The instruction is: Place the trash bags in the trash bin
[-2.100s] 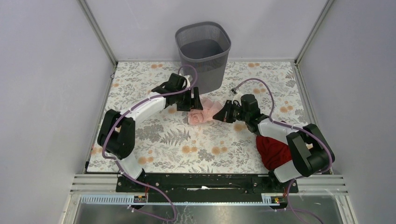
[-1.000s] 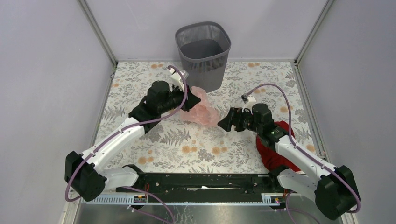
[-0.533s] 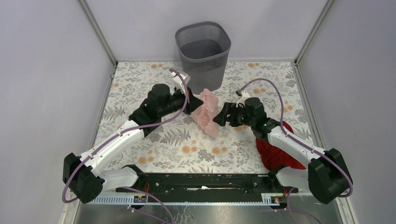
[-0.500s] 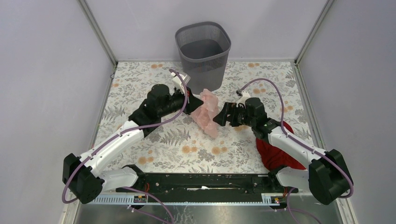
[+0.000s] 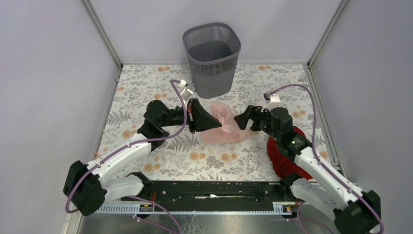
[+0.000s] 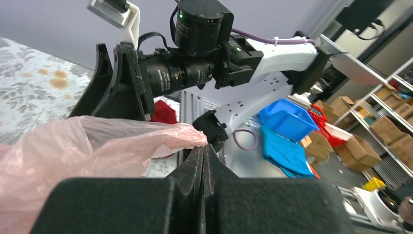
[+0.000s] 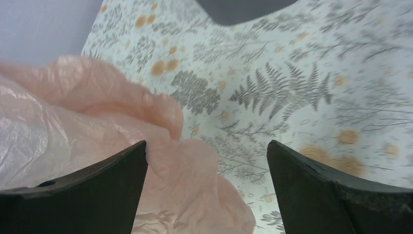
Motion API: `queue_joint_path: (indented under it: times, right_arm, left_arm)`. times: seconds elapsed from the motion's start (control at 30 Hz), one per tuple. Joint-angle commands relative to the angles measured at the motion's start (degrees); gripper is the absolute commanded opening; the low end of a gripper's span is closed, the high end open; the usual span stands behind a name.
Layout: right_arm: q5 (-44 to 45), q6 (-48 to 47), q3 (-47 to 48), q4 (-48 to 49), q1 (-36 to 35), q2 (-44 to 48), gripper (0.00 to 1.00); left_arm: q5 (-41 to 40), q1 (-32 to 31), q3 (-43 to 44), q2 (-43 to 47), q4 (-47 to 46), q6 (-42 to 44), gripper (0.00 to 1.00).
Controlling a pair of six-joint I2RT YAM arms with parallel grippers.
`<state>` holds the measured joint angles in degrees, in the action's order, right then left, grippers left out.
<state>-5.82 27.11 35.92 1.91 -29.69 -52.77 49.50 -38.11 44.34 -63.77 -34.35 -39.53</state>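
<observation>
The pale-pink trash bag (image 5: 229, 127) hangs filmy and wrinkled over the middle of the floral table. My left gripper (image 5: 219, 125) is shut on its edge; in the left wrist view the closed fingertips (image 6: 203, 147) pinch the film of the trash bag (image 6: 73, 151). My right gripper (image 5: 238, 121) faces it from the right, open, just beside the bag. In the right wrist view the right gripper (image 7: 207, 146) stands wide, with the trash bag (image 7: 73, 122) lying against its left finger (image 7: 97, 190). The dark grey mesh trash bin (image 5: 212, 46) stands at the back, apart from both grippers.
A dark red cloth (image 5: 284, 156) lies under the right arm near the table's right front. The enclosure's grey walls and metal posts (image 5: 102, 34) close in the back and sides. The bin's base (image 7: 243, 7) shows at the top of the right wrist view.
My left gripper has closed on the bag's edge and lifted it. The right gripper has drawn back to the right, and opened.
</observation>
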Motion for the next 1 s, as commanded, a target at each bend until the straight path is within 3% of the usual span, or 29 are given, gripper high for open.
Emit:
queue_joint_path:
  times: [0.0, 0.1, 0.23, 0.33, 0.47, 0.57, 0.63, 0.73, 0.87, 0.97]
  right_arm:
    - [12.2, -4.0, 2.3, -7.6, -0.3, 7.8, 0.98]
    - [11.7, -3.5, 1.3, -8.3, -0.4, 10.4, 0.98]
    - [5.1, -2.6, -0.1, -8.1, -0.3, 9.6, 0.98]
    - [-1.7, -2.1, -1.5, -6.1, -0.4, 5.9, 0.98]
    - [-8.5, -1.1, -2.6, -3.4, -0.3, 0.9, 0.98]
    - [-13.8, 0.0, -3.3, 0.4, -0.4, -2.0, 0.97]
    - [-17.1, 1.6, -3.3, 1.9, -0.5, -3.7, 0.98]
    - [-19.3, 4.3, -4.1, 3.2, -0.5, -3.4, 0.98]
    - [-16.7, 7.1, -5.4, 0.7, -0.5, 0.8, 0.97]
    - [-17.6, 10.2, -8.0, 3.4, -0.9, 2.8, 0.96]
  left_arm:
    - [8.4, 0.1, 4.0, -0.4, -2.5, -1.2, 0.00]
    - [-0.8, 0.9, 8.8, 1.9, 24.1, 12.0, 0.00]
    - [-22.5, 1.3, 1.3, 13.4, 39.0, 16.0, 0.00]
    - [-32.6, 1.3, -10.0, 23.5, 42.8, 6.5, 0.00]
    - [-32.1, 1.3, -27.0, 40.1, 41.9, -11.4, 0.00]
    - [-40.4, 1.3, -32.3, 50.6, 52.6, -21.9, 0.00]
    - [-42.7, 1.3, -33.2, 54.3, 55.9, -24.3, 0.00]
    - [-45.2, 1.3, -31.3, 53.3, 56.0, -23.1, 0.00]
    - [-55.3, 1.3, -23.1, 44.1, 64.6, -18.9, 0.00]
    - [-58.1, 1.3, -19.3, 38.3, 66.1, -17.3, 0.00]
